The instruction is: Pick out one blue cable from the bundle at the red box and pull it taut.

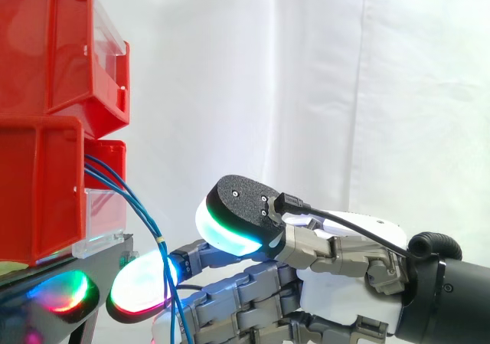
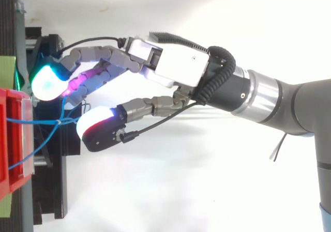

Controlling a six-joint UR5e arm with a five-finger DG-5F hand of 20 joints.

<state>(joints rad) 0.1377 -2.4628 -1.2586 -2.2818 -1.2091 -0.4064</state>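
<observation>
From the front edge of the lower red box (image 1: 42, 183) the blue cables (image 1: 161, 244) droop into the open room just beside it, where the hand (image 2: 176, 61) reaches level toward the box, its near-straight fingers (image 1: 142, 286) at the strands and its thumb (image 1: 233, 217) held apart, gripping nothing.

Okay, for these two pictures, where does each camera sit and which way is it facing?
Side view: beside the work at about its height, looking level across at the red bins and blue cables; the hand enters from the right.
Top view: above the work, looking down on the bins, the cables and the black stand; the hand and arm enter from the right.
Shared: the bins, the cables and the open hand at the cables.
</observation>
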